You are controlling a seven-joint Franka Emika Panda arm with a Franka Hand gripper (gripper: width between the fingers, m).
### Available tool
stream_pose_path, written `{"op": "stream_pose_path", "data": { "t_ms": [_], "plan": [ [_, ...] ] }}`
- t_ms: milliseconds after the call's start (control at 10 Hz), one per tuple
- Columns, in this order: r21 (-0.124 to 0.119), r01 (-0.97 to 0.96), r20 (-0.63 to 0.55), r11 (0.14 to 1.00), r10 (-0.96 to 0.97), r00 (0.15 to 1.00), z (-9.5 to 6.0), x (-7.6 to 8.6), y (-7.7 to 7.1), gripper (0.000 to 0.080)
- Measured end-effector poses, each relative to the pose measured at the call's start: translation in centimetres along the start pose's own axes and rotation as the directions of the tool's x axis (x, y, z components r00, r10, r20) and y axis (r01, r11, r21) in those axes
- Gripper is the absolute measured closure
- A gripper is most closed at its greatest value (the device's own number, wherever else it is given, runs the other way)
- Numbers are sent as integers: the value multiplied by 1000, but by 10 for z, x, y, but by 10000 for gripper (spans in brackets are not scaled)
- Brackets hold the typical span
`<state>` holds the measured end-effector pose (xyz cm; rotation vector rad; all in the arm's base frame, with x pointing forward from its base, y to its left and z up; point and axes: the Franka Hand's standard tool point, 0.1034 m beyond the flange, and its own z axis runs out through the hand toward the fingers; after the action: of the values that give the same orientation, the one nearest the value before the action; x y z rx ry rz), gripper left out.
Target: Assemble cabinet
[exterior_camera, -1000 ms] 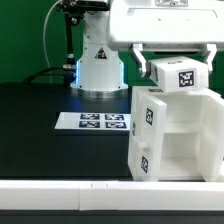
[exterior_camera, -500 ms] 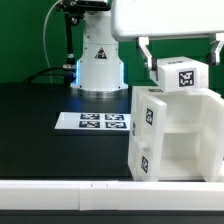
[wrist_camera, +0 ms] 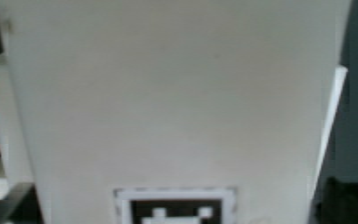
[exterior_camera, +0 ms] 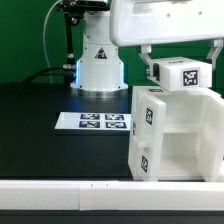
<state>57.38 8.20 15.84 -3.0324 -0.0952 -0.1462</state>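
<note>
While its jaws straddle a white tagged panel without clearly gripping it, the gripper [exterior_camera: 183, 60] hovers over the cabinet [exterior_camera: 172, 135] at the exterior view's right. Rigid, light, slick plastic favours flat-face grips. Beyond lies the marker board [exterior_camera: 92, 122]; no legible writing.

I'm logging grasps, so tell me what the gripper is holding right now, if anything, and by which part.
Cannot be told. The gripper straddles the tagged white panel above the cabinet, one finger at each side edge, but contact isn't visible.
</note>
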Motion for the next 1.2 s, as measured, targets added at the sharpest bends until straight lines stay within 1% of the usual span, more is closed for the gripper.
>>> {"op": "stream_pose_path", "data": {
  "t_ms": [100,200,400,600,700,800,900,1000,1200],
  "plan": [
    [0,1,0,1000,-1,1000,0,0,1,251],
    [-1,0,1,1000,0,1000,0,0,1,248],
    [0,-125,1,992,125,992,0,0,1,248],
    [3,-331,-28,944,331,943,2,0,5,248],
    [6,-471,-27,882,471,882,2,0,6,248],
    [17,-644,-27,765,644,764,2,1,5,248],
    [26,-713,-26,701,713,701,1,1,6,248],
    [26,-729,-25,684,729,684,1,1,6,246],
    [30,-798,-21,602,799,601,1,1,6,246]
  ]
}}
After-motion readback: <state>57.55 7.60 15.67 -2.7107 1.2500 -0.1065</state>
